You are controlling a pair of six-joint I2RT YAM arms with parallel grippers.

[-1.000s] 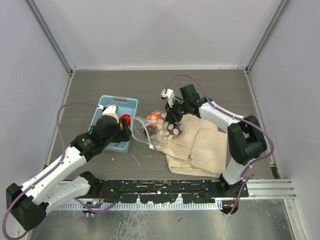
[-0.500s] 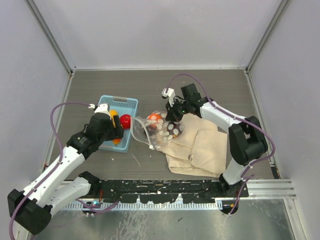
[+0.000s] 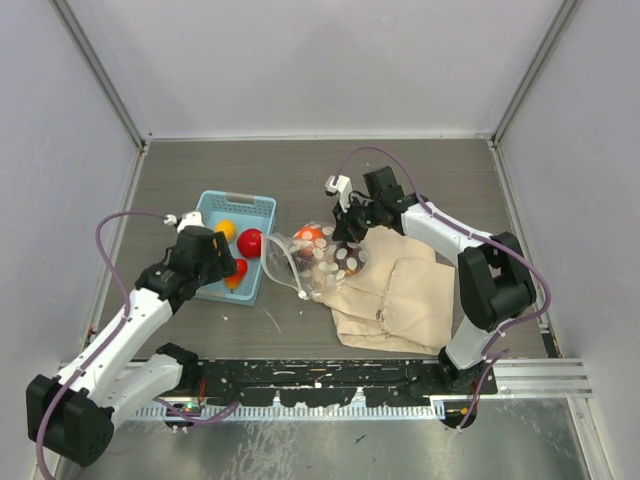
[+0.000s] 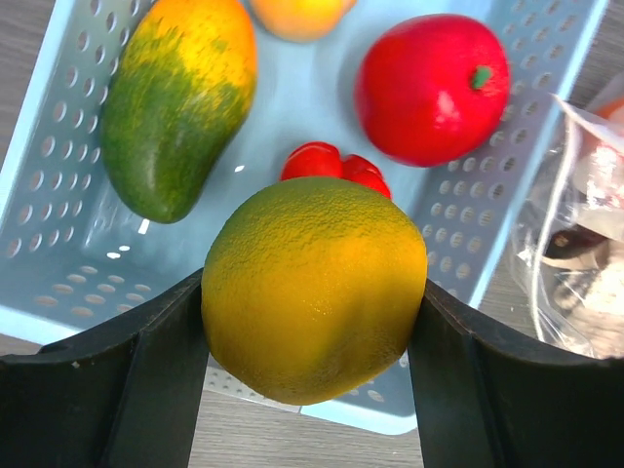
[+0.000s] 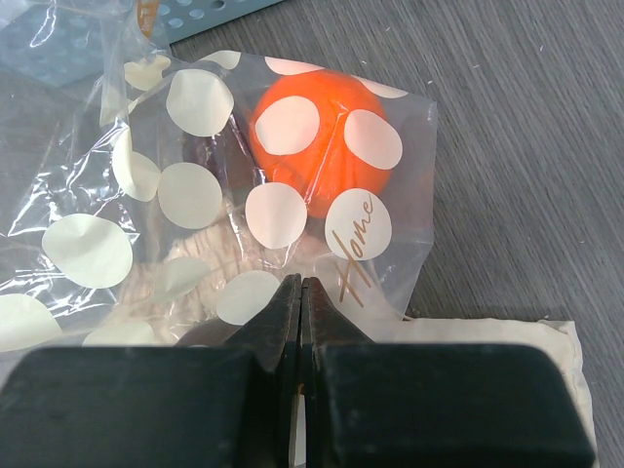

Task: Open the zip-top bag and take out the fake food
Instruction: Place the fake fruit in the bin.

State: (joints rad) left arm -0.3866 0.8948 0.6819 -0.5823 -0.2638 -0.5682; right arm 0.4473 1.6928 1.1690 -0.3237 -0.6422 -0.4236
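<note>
My left gripper [image 4: 312, 292] is shut on a yellow-orange fruit [image 4: 314, 263] and holds it over the near edge of the light blue basket [image 4: 49, 195]. In the top view this gripper [image 3: 220, 265] is over the basket [image 3: 238, 200]. The zip-top bag [image 3: 315, 260], clear with white spots, lies right of the basket with its mouth toward it. My right gripper [image 5: 302, 285] is shut, pinching the bag's [image 5: 195, 195] closed end. An orange fruit [image 5: 317, 146] is still inside the bag. In the top view the right gripper [image 3: 346, 232] is at the bag's far right side.
The basket holds a green-yellow mango [image 4: 180, 102], a red apple [image 4: 432, 88], a small red pepper [image 4: 334, 166] and an orange fruit [image 4: 297, 12]. A beige cloth bag [image 3: 400, 295] lies under and right of the zip-top bag. Grey walls enclose the table.
My left gripper has moved a little further left over the basket, carrying the yellow-orange fruit. The right gripper has kept its hold on the bag.
</note>
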